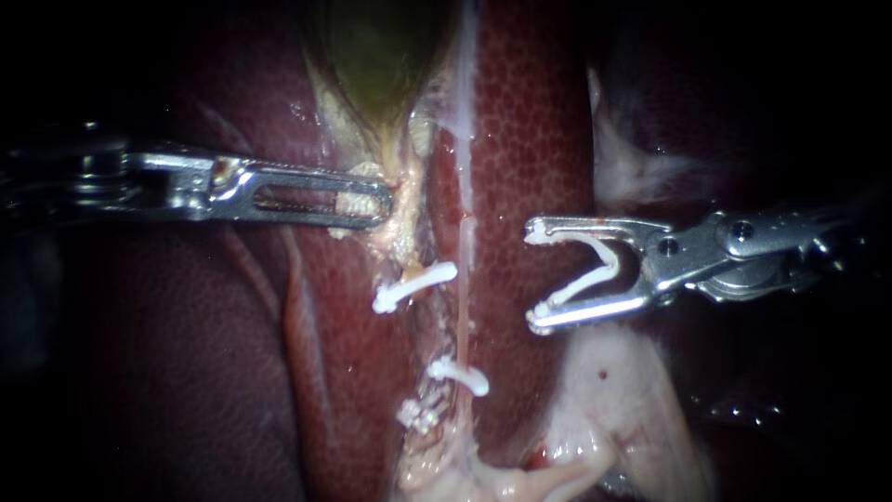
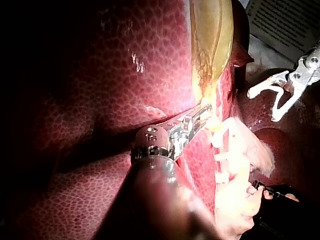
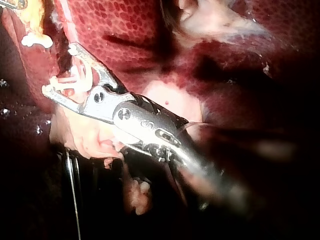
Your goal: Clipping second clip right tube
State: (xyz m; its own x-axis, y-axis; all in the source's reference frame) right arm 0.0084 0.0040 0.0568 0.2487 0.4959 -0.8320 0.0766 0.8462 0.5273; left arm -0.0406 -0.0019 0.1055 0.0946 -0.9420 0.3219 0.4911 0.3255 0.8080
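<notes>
Endoscope view: right instrument jaws spread wide, both touching loaded clip. Sits just beside right tube, apart from it, over liver. Placed clip crossing that tube lower down. Left instrument clamped on pale tissue under gallbladder.

Dark red liver, fine honeycomb mottling; olive-green gallbladder upper centre; white V-shaped plastic clip right of centre; pale pink fatty tissue lower right.
</notes>
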